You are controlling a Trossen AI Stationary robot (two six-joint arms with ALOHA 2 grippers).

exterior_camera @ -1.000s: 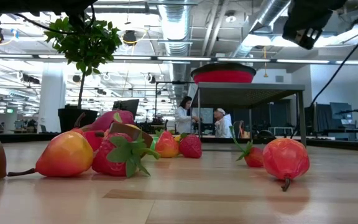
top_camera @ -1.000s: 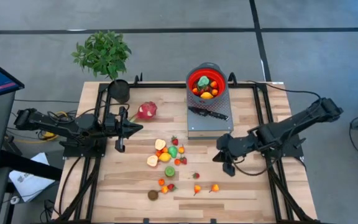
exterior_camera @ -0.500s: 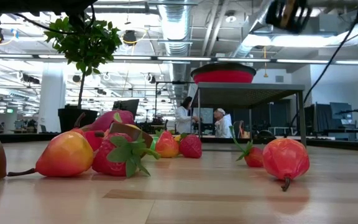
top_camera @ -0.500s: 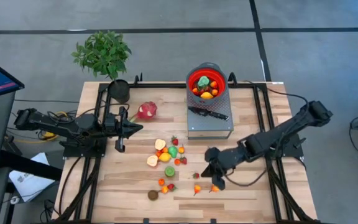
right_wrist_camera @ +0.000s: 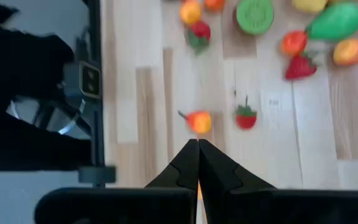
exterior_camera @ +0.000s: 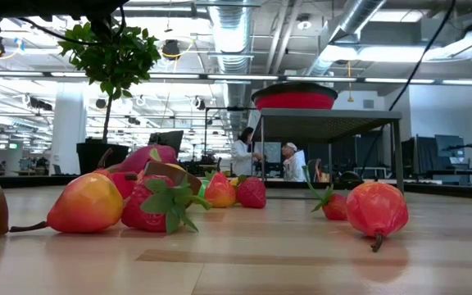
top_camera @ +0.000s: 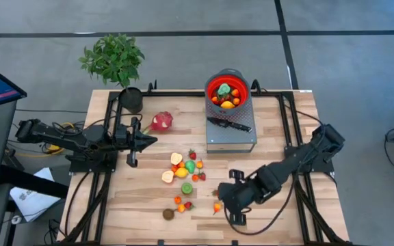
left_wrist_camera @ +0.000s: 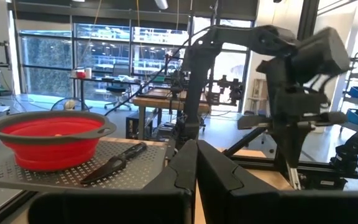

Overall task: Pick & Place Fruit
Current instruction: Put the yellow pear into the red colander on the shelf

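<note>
Fruit scattered mid-table, both grippers clenched empty

Fruit (top_camera: 183,171) lies loose on the wooden table (top_camera: 279,205), with more in the red bowl (top_camera: 226,91) on the grey stand. The right gripper (top_camera: 228,203) reaches well above the near scatter, fingers pressed together, apparently over an orange piece (right_wrist_camera: 199,121). The left gripper (top_camera: 142,141), clenched too, waits level near the dragon fruit (top_camera: 161,121).
</note>
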